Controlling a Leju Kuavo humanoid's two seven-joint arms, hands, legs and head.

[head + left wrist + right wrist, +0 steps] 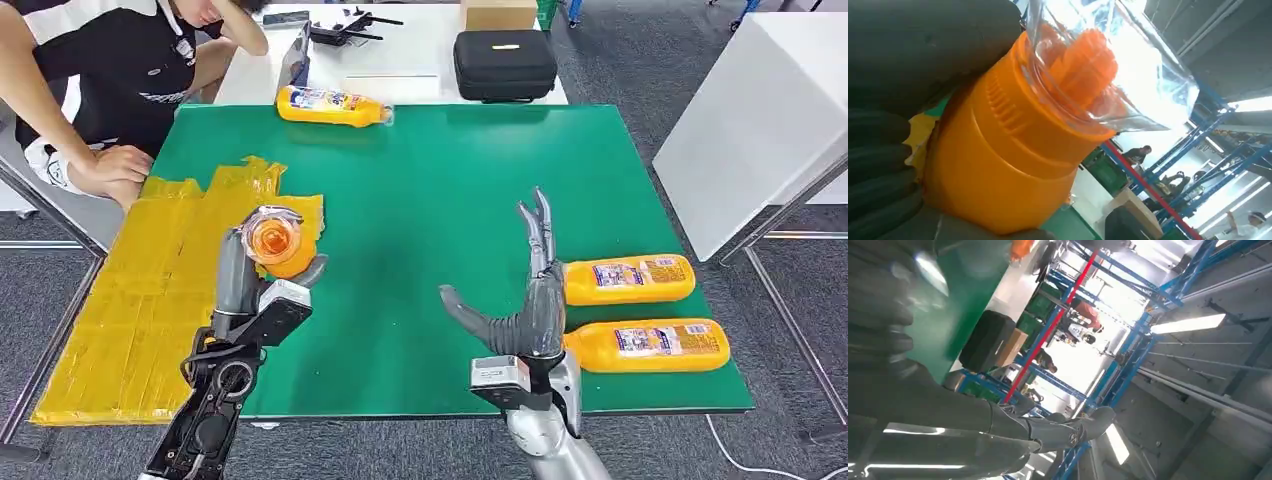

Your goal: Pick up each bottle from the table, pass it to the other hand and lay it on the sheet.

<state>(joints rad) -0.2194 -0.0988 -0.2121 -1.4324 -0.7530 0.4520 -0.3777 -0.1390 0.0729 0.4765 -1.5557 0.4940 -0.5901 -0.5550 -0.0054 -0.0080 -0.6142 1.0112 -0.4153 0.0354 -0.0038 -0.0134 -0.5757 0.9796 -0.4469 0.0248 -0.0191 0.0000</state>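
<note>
Holding the orange bottle (276, 243) upright above the edge of the yellow sheet (150, 290), your left robot hand (252, 290) wraps its fingers around the body, cap end toward the head camera; in the left wrist view the clear cap cover (1108, 65) points away from the palm. That placement suits the task: the bottle sits over the sheet, so it looks ready to be laid down there, though it is not yet resting on it. Your right robot hand (530, 300) stands beside the two bottles lying on the green tabletop (450, 180), the nearer one (645, 345) and the one behind it (628, 279), with fingers spread wide and thumb out, holding nothing. It seems poised for the next pickup. A fourth bottle (330, 105) lies at the far edge, near a seated person (100, 80).
</note>
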